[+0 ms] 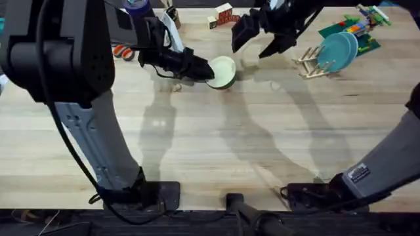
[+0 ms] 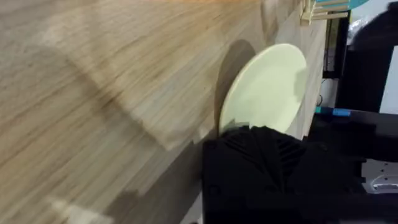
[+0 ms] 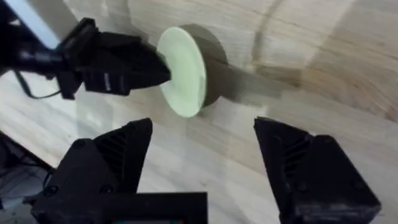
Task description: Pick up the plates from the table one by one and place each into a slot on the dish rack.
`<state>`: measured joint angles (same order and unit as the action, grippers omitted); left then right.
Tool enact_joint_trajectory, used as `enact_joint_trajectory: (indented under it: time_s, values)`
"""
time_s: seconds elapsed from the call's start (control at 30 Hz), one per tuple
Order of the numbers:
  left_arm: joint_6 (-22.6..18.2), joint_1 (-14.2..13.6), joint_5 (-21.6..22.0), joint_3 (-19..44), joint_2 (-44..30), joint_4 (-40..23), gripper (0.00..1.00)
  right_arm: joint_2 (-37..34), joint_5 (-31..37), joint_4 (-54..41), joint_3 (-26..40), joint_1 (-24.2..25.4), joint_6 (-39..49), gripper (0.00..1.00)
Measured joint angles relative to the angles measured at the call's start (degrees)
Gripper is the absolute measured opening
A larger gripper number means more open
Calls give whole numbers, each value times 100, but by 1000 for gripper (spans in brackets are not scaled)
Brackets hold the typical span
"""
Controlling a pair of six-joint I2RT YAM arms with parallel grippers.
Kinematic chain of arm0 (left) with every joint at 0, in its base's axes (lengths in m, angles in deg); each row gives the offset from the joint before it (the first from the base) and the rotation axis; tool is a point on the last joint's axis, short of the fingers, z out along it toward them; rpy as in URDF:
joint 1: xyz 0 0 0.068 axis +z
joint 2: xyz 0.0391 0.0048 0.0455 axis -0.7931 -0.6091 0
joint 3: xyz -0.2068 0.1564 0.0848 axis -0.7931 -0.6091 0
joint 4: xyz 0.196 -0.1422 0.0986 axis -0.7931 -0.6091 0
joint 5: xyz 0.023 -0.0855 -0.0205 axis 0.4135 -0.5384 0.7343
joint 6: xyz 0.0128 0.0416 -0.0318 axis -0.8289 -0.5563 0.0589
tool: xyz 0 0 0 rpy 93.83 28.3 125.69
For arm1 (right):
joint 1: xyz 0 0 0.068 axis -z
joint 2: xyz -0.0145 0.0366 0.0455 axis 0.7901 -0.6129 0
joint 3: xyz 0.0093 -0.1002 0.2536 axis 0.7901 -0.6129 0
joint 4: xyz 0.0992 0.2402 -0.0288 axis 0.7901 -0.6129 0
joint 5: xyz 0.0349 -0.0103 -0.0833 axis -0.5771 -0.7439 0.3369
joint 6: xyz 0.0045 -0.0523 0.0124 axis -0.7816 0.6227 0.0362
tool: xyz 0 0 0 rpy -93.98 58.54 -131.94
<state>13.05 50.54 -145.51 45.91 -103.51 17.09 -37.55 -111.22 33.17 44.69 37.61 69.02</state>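
The cream-yellow plate [image 1: 223, 72] is held on edge just above the table [image 1: 210, 144], and my left gripper [image 1: 205, 69] is shut on its rim. In the left wrist view the plate [image 2: 266, 87] rises from between the black fingers [image 2: 258, 155]. My right gripper [image 1: 257, 43] hangs open a little behind and to the right of the plate, holding nothing. Its wrist view looks down on the plate [image 3: 182, 70] and the left gripper [image 3: 155, 67] clamping it. On the right, the dish rack [image 1: 310, 65] holds a teal plate [image 1: 332, 52] and a pale blue plate [image 1: 350, 43] upright.
A green baseplate with toy bricks [image 1: 359, 27] lies behind the rack at the far right. A few red and white letter blocks stand at the back centre, and an orange item [image 1: 123, 51] sits at the back left. The arm bases [image 1: 164, 193] occupy the front edge.
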Motion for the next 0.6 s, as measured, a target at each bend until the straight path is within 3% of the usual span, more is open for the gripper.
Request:
enact_joint_trajectory:
  time_s: [0.43, 0.6]
  values:
    - [0, 0, 0, 0, 0, 0, 43, 0, -427, 1653, -1230, -55, -704, 992]
    - [0, 0, 0, 0, 0, 0, 43, -10, -517, 2064, -1324, -119, -944, 993]
